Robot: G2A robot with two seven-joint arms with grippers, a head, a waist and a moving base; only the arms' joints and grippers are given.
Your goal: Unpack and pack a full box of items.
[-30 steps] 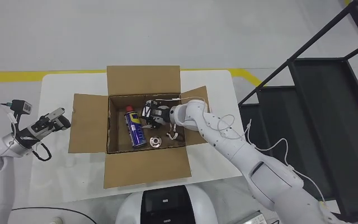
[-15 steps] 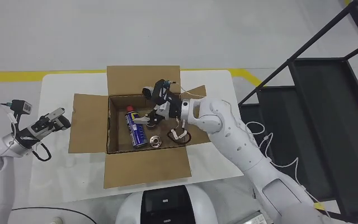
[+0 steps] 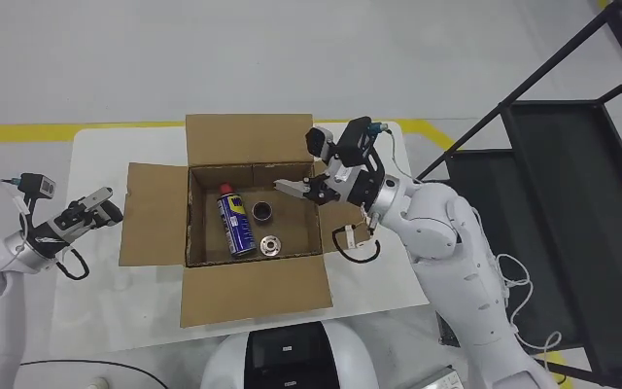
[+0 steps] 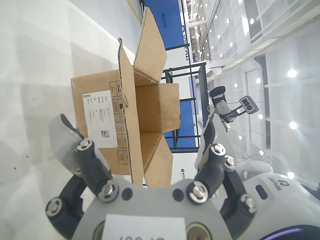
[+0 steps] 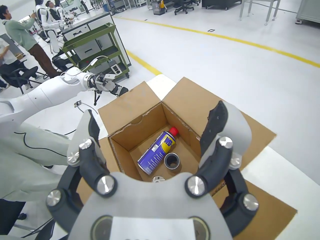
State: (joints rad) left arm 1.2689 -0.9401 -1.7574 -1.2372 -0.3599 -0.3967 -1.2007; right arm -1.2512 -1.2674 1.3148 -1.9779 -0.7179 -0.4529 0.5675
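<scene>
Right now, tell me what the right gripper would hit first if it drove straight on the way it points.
The open right gripper aims nearly level across the cardboard box. It would probably pass over the blue spray can lying on the box floor and first touch the inner wall behind it. Depth is unclear.

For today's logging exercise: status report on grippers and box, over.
Right gripper open above cardboard box. Left gripper open beside it. Spray can, metal sleeve, flange inside. Nothing blocking.
</scene>
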